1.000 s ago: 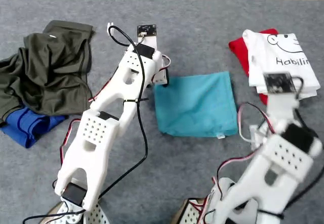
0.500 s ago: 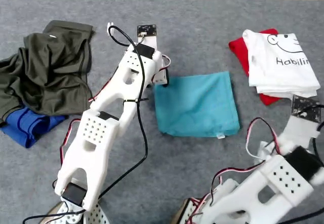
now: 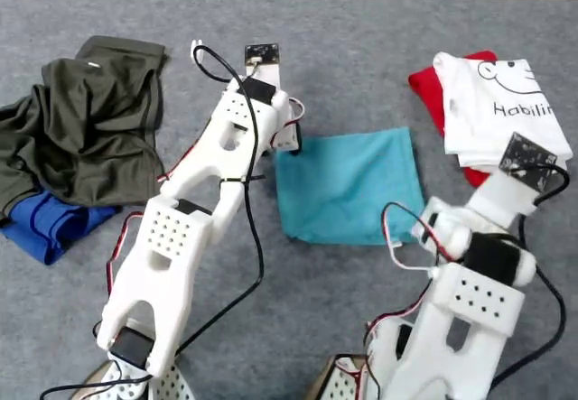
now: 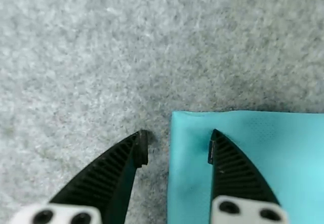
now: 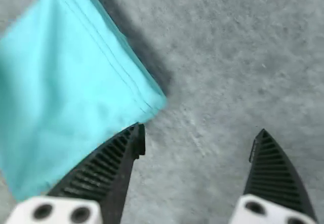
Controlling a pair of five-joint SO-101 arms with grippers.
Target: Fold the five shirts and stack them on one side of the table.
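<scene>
- Two grippers of mine, both open, and neither has hold of anything.
- My left wrist view gives the fingers close up: my left gripper point(image 4: 177, 145) is parted a little. One finger is on the grey table point(image 4: 101, 57) and the other is over a corner of the teal shirt point(image 4: 253, 153).
- My right wrist view has my right gripper point(image 5: 198, 138) spread wide above bare table, just beside another corner of the teal shirt.
- The high view adds the rest: a white shirt point(image 3: 497, 111) folded on a red shirt point(image 3: 423, 84) at the right. An olive shirt point(image 3: 86, 120) lies crumpled over a blue shirt point(image 3: 45, 224) at the left, and the teal shirt lies flat between them.
- My left arm stretches long to the teal shirt's far left corner; my right arm is bent up by its near right corner.
</scene>
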